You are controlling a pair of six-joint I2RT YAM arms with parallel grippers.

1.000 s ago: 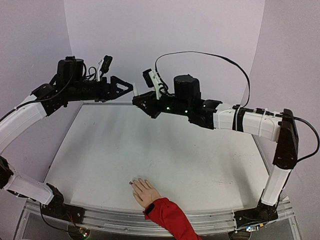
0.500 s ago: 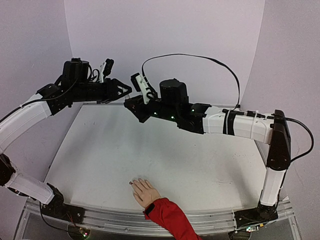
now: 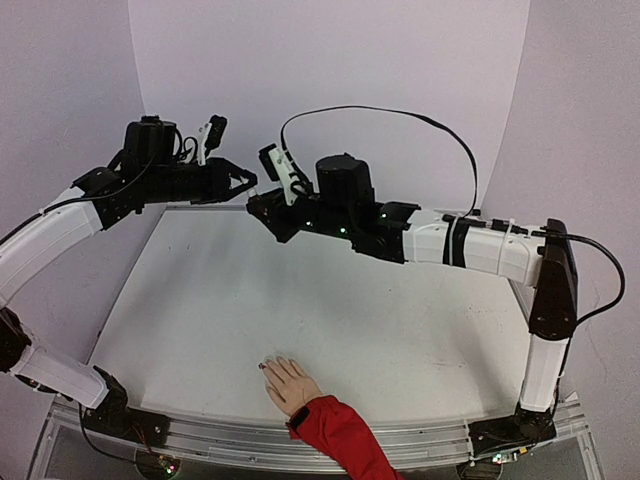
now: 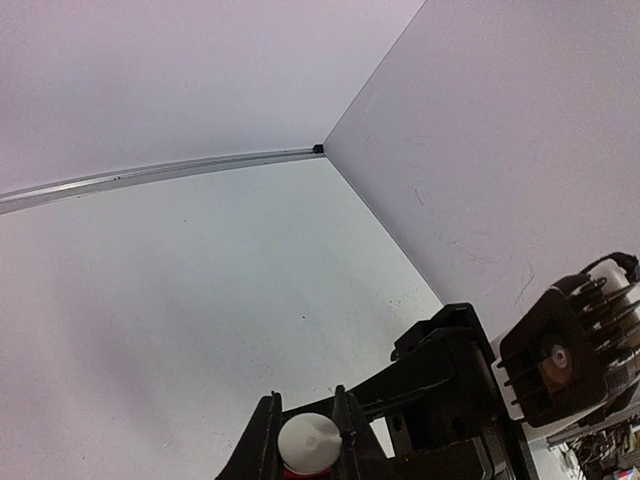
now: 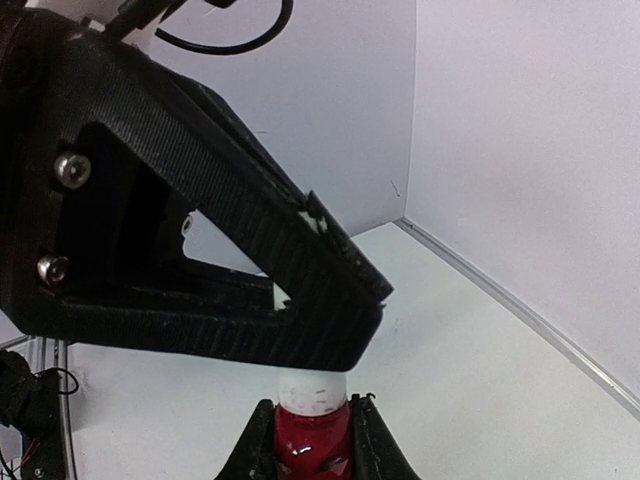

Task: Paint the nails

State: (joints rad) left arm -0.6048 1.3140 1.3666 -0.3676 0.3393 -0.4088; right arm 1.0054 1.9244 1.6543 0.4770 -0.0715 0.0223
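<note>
Right gripper [image 5: 312,452] clamps bottle [image 5: 312,440], left [image 4: 304,438] apparently cap [image 4: 309,440]

Bright, soft, even, with a lilac cast over walls [image 3: 330,80] and table [image 3: 300,300]. Faint shadows only. Bowed lines toward the top view's edges. Slightly soft along the wrist views' bottom edges.

The black left gripper [image 3: 248,181] and black right gripper [image 3: 257,206] clamp one small dark-red, white-capped polish bottle [image 5: 313,440] above the table's far edge, blocking that gap. Below them the white tabletop [image 3: 350,320] lies open, except for the beige, red-sleeved mannequin hand [image 3: 288,380] at the near edge.
</note>
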